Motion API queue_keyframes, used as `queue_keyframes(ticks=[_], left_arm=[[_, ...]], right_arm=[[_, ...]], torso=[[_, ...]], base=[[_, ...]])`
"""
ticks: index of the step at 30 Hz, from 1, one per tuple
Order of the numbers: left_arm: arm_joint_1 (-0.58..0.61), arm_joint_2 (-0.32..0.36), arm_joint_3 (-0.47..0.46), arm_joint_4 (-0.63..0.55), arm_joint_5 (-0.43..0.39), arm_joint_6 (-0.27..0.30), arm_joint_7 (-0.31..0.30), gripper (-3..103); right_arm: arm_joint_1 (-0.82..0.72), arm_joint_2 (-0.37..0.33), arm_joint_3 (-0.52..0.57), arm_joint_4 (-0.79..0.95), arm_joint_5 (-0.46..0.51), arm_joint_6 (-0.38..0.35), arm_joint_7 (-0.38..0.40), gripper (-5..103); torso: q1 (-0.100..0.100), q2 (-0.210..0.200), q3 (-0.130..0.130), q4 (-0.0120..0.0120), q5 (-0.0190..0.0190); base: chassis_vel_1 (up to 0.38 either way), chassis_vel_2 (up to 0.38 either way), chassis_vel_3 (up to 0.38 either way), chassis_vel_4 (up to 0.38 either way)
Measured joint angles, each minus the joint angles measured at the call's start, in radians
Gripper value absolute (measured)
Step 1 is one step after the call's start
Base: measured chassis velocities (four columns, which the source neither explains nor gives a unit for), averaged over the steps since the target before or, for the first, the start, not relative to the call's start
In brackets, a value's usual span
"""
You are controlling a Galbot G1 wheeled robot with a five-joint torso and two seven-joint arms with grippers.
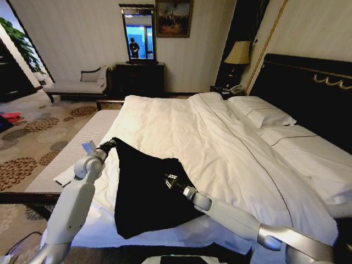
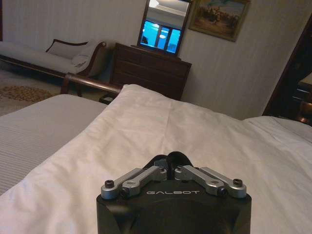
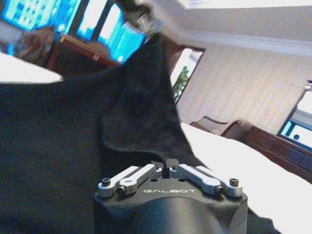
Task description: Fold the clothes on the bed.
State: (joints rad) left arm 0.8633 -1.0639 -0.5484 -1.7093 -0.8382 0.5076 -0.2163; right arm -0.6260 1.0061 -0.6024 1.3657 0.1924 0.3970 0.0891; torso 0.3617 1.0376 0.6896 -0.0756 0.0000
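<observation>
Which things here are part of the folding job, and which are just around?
Job: black T-shirt, held up by left gripper and right gripper; bed.
Just around: pillows, chaise bench, dresser, lamp.

Soft, even room light is falling across the white duvet of the large double bed point(image 1: 220, 137), leaving only faint shadows in its creases. A small shaded bedside lamp point(image 1: 238, 53) is glowing warm yellow in the corner. The tall framed mirror point(image 1: 138, 34) is reflecting bright blue window light. Straight walls are bowing toward the head view's edges. The black cotton T-shirt point(image 3: 73, 141) is appearing dim and softly blurred in the right wrist view, where pale glare is washing out the ceiling.
</observation>
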Motion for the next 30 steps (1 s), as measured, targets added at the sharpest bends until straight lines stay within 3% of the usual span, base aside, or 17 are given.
queue_keyframes(ticks=[4,9,13,19,24,25,29,30], left_arm=[[0.024,0.007,-0.019,-0.033,-0.009,0.001,-0.003,2],[0.085,0.041,-0.094,-0.159,-0.059,0.005,-0.015,2],[0.136,0.099,-0.198,-0.297,-0.144,0.005,-0.048,2],[0.176,0.18,-0.305,-0.458,-0.251,0.006,-0.059,2],[0.301,0.273,-0.534,-0.643,-0.343,0.009,-0.022,2],[0.301,0.273,-0.534,-0.643,-0.343,0.009,-0.022,2],[0.43,0.315,-0.735,-0.737,-0.437,0.009,-0.005,2],[0.43,0.315,-0.735,-0.737,-0.437,0.009,-0.005,2]], right_arm=[[-0.007,-0.002,0.053,0.038,0.06,0.012,-0.006,1],[-0.011,-0.037,0.179,0.169,0.196,-0.003,-0.015,1],[-0.019,-0.109,0.302,0.355,0.321,-0.041,-0.017,1],[-0.073,-0.2,0.458,0.539,0.427,-0.08,-0.015,1],[-0.142,-0.333,0.625,0.741,0.557,-0.105,0.008,1],[-0.142,-0.333,0.625,0.741,0.557,-0.105,0.008,1],[-0.254,-0.415,0.764,0.874,0.626,-0.133,0.013,1],[-0.254,-0.415,0.764,0.874,0.626,-0.133,0.013,1]], torso=[[0.0,0.0,0.0,0.0,0.0],[0.0,0.0,0.0,0.0001,0.0],[0.0,0.0,0.0,0.0005,0.0],[0.0,0.0,0.0,-0.0003,0.0001],[0.0,0.0,0.0,0.0003,0.0003],[0.0,0.0,0.0,0.0003,0.0003],[0.0,0.0,0.0,0.0002,0.0],[0.0,0.0,0.0,0.0002,0.0]], base=[[0.0,0.0,0.0,0.0],[0.0,0.0,0.0,0.0],[0.0,0.0,0.0,0.0],[0.0,0.0,0.0,0.0],[0.0,0.0,0.0,0.0],[0.0,0.0,0.0,0.0],[0.0,0.0,0.0,0.0],[0.0,0.0,0.0,0.0]])
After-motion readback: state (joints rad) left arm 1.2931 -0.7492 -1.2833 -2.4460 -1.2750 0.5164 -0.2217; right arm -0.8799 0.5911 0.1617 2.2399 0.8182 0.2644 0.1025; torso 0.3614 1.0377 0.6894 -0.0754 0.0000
